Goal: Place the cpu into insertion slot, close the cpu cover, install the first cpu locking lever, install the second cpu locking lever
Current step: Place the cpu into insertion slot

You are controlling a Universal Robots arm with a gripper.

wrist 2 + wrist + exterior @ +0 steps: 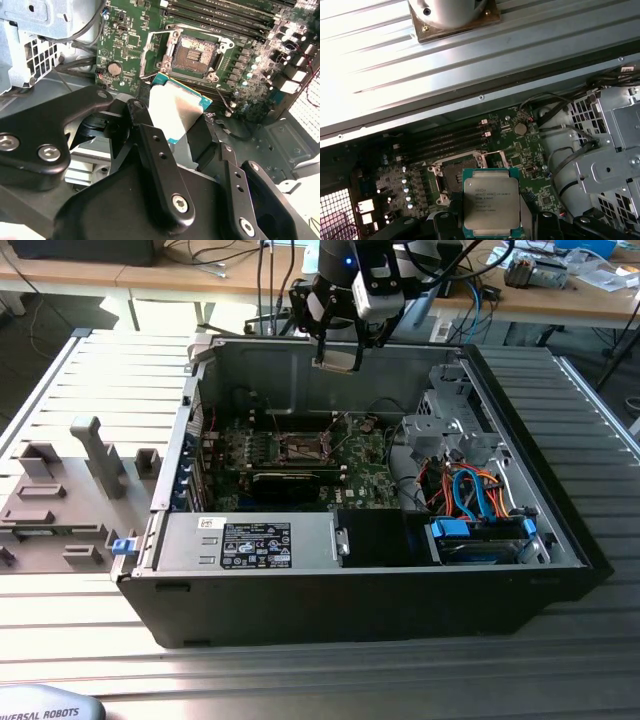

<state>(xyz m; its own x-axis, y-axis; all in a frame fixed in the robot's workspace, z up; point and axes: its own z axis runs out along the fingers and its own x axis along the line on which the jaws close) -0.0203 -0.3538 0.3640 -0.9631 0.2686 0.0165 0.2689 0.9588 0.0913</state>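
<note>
Open computer case (520, 570) flat on ribbed metal bench (90, 640), side panel off, insides up. Pincer (338, 352) in the air above the case's far wall, narrow, clamped on the cpu (337, 360) by two opposite edges.

In the second wrist view, black fingers (156, 165) either side of the cpu (175, 107), silver-grey top catching light, green rim visible. In the first wrist view, same cpu (491, 202) seen square-on, dull metal top with print, fingers (545, 227) flanking it.

Cpu well above the green motherboard (365, 475), apart from the insertion slot (300, 447), not seated. Insertion slot (197, 52) uncovered, contact grid exposed, silver metal bracket (152, 52) round its edges. In the exterior view, slot nearer than the pincer and a little toward the exterior view's left.

Long memory slots (220, 15) just beside the insertion slot. Round coin battery (521, 128) on the board between slot and drive cage (455, 415). Black rectangular card (290, 481) just on the near side of the slot.

Silver power supply box (245, 540) along the near wall, toward the exterior view's left. Grey drive cage at the exterior view's right, blue and orange cables (480, 490) bundled just near of it. Grey fixture block (60, 500) on the bench, outside the case at the exterior view's left. Round metal mount on a square plate (452, 17) on the bench beyond the far wall
</note>
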